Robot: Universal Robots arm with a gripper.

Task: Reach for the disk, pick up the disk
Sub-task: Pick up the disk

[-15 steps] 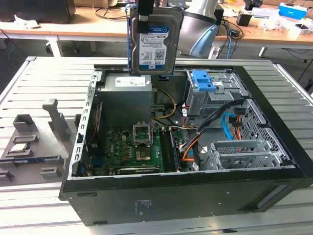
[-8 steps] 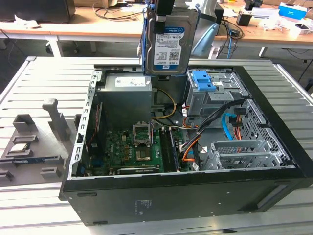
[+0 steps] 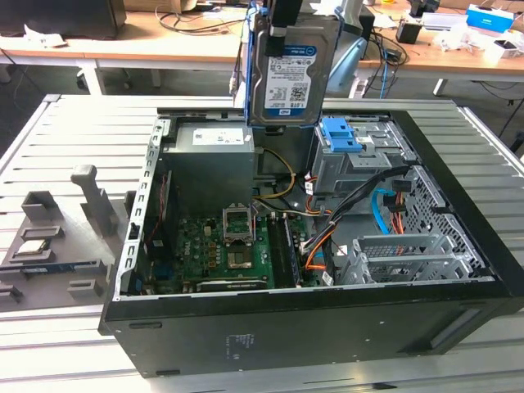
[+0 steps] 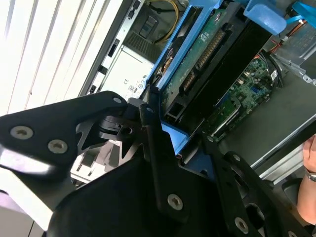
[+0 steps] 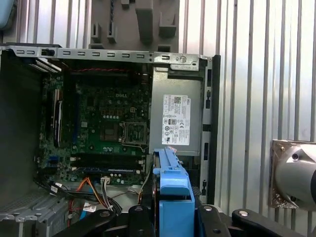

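The disk [image 3: 288, 78] hangs upright above the back of the open computer case [image 3: 246, 327], label facing the camera and blue rails along its sides. My gripper [image 3: 282, 20] is shut on its upper end. In the second wrist view the disk [image 4: 207, 54] shows its green circuit-board side between blue rails, and the black fingers [image 4: 153, 133] of the gripper [image 4: 182, 145] clamp it from both sides. In the first wrist view the disk's blue rail [image 5: 173, 192] sticks out from the gripper [image 5: 173, 219], high over the case.
Inside the case lie the motherboard [image 3: 221, 246], the grey power supply [image 3: 213, 155], a drive bay with a blue clip [image 3: 340, 135] and loose cables [image 3: 385, 205]. A grey fixture [image 3: 57, 237] stands on the exterior view's left. A person's hand [image 4: 310, 158] is near the case.
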